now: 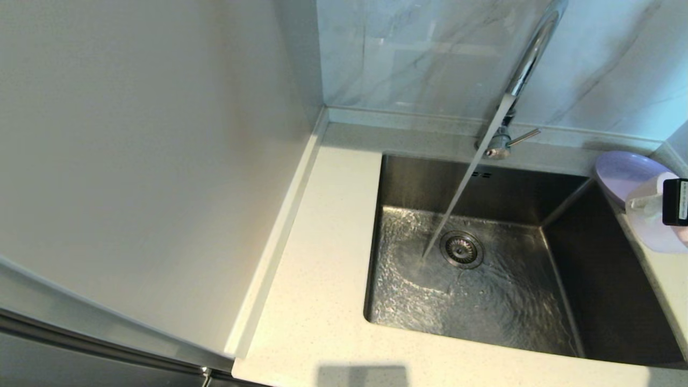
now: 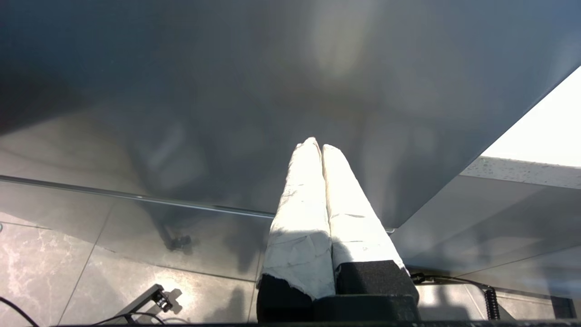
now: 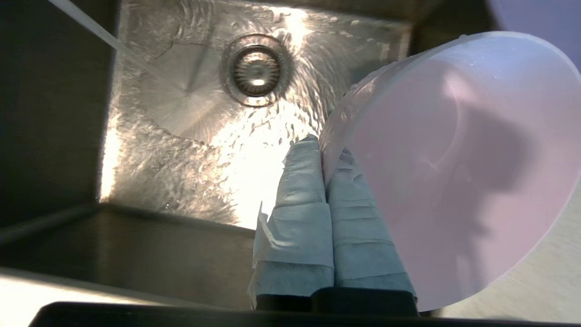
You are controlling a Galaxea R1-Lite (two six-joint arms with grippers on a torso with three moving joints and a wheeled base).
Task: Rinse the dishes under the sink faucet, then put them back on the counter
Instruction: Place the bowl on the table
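- Right wrist view: the right gripper (image 3: 323, 143) is closed tight on the rim of the cup (image 3: 449, 168), one finger outside the wall and one inside, seen through the translucent plastic.
- The cup is tilted, its open mouth facing the camera, with droplets along its rim.
- It is held over the right edge of the sink (image 3: 181, 159), above the seam between basin and surface (image 3: 535, 281).
- Below it, rippling water covers the sink floor around the drain (image 3: 256, 70).
- A thin stream (image 3: 91, 22) comes down to the floor near the drain, well apart from the cup.
- In the head view the cup (image 1: 653, 215) shows at the far right edge, partly hidden by a black part of the arm.
- The plate (image 1: 623, 172) lies just behind the cup, on the surface (image 1: 322, 269) at the sink's right rear corner, overhanging the basin a little.
- The faucet (image 1: 524, 70) stands behind the sink (image 1: 408, 183), its lever sticking out to the right, water running to a spot just left of the drain (image 1: 461, 249).
- Left wrist view: the left gripper (image 2: 320, 146) is closed and empty, parked low beside a dark cabinet front (image 2: 227, 91) over the floor (image 2: 54, 272).
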